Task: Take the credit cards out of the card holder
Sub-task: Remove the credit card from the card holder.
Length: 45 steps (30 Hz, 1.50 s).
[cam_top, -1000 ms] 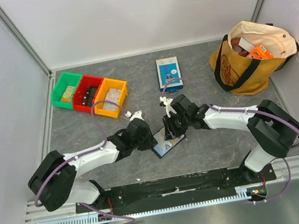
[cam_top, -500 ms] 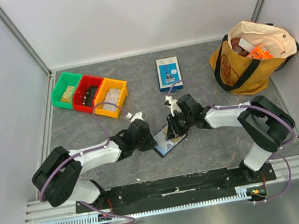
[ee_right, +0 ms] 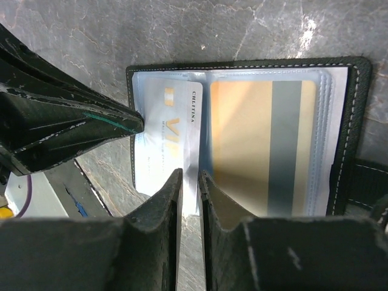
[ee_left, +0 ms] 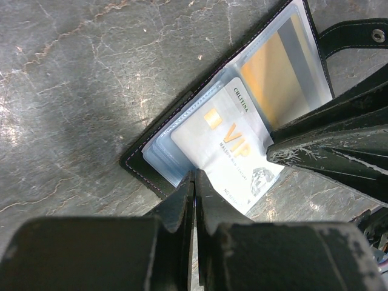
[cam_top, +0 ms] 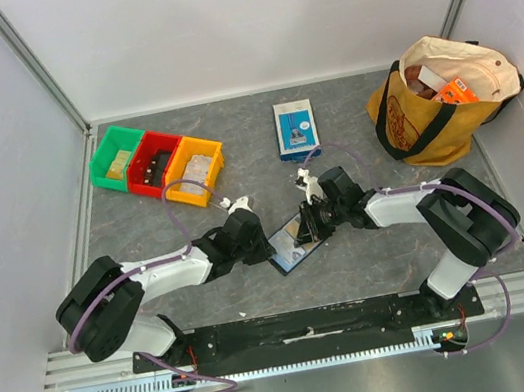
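Clenched to a slit, our left gripper [ee_left: 194, 177] bears down at the edge of the flat black stitched card holder [ee_right: 354, 121], we judge to pin it flat. Our right gripper [ee_right: 190, 176], also nearly closed and grasping nothing we can see, presses on the white plastic VIP credit card [ee_left: 233, 151], probably to drag it; it juts past the holder's edge. A yellow-orange, grey-striped credit card [ee_right: 254, 145] lies sleeved in the holder's other page, untouched.
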Tool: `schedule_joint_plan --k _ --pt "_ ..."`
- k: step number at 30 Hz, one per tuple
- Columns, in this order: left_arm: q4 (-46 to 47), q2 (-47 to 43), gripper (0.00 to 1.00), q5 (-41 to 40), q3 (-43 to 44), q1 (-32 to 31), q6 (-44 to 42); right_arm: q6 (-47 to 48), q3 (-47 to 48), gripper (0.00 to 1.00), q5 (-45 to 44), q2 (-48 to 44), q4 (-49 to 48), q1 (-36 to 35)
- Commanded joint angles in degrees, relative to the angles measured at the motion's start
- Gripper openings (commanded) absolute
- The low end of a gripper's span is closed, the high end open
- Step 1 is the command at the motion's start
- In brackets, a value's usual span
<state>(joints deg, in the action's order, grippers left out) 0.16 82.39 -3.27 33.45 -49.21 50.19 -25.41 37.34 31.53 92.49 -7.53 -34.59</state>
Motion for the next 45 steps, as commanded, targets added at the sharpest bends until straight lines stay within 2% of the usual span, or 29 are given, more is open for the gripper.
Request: schedule_joint_plan --k 1,6,14,22,30,35,39,45 --pt "-2.1 0.4 0.07 0.37 -1.37 0.08 0.87 -2.36 -1.48 0.19 3.71 1.46 -6.35 0.4" --pt "-2.36 0.4 0.07 0.28 -1.46 0.08 0.87 -3.68 -3.24 0.0 6.17 1.91 -9.26 1.8" --pt "-2.54 -0.3 0.05 0.81 -2.25 1.13 0.52 -3.16 -4.65 0.0 6.97 -0.99 -8.29 6.55" --pt "-3.33 -1.53 0.05 2.21 -1.38 1.13 -0.45 -2.81 -3.68 0.0 8.72 -0.47 -8.03 6.9" --pt "-1.31 -3.99 0.21 7.13 3.54 0.96 -2.38 -1.84 -3.15 0.0 9.6 0.85 -7.24 6.9" --pt "-0.34 -0.57 0.23 8.19 6.71 0.87 -4.49 -1.4 -2.8 0.0 10.22 1.38 -6.8 6.82" --pt "2.65 3.38 0.19 9.68 6.98 1.05 -5.28 -0.87 -2.71 0.0 10.31 1.73 -6.36 6.73" --pt "1.59 4.36 0.04 9.24 3.56 0.87 -1.33 -0.69 -2.71 0.0 9.08 1.56 -5.92 6.73"
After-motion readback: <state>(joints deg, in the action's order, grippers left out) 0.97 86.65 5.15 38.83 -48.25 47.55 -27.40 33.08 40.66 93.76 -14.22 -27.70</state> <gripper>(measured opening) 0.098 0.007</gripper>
